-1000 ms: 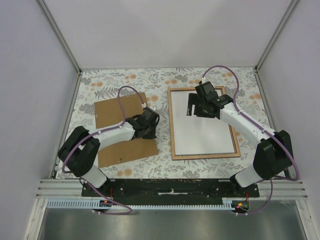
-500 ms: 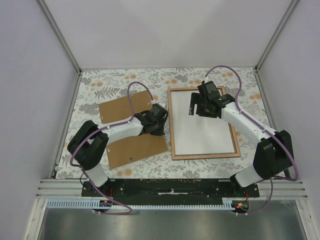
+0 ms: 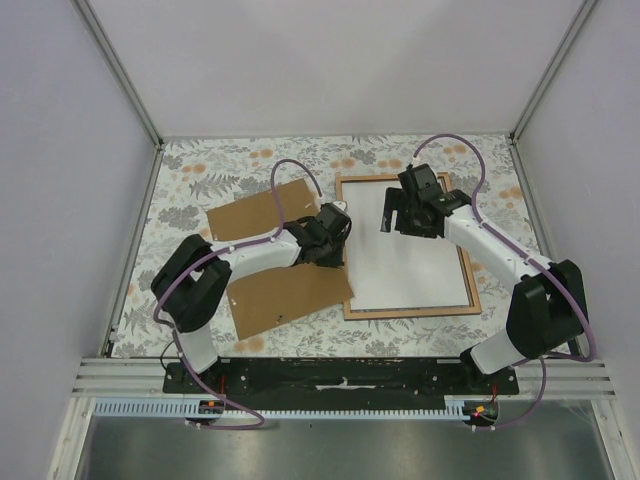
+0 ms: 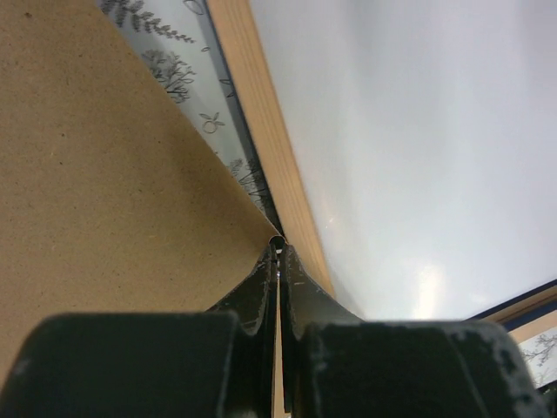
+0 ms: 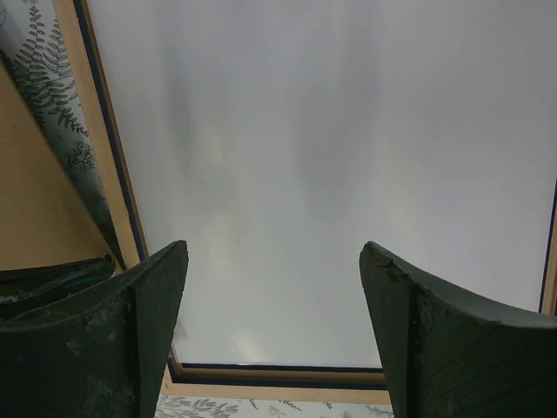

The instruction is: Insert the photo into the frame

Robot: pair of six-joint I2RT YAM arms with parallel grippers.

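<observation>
The frame lies back-up on the table, its light wood rim around the photo, which shows its plain white reverse. The brown backing panel lies tilted to the left, its right corner reaching the frame's left rim. My left gripper is shut on that panel's edge, fingertips right beside the rim. My right gripper hovers open over the upper left part of the photo, nothing between its fingers.
A floral cloth covers the table. White enclosure walls and metal posts close in the left, right and back. The arm bases stand on the black rail at the near edge.
My left arm has dragged the backing panel rightward and turned it, so its corner now reaches the frame's left rim. My right gripper has shifted slightly right, still open.
</observation>
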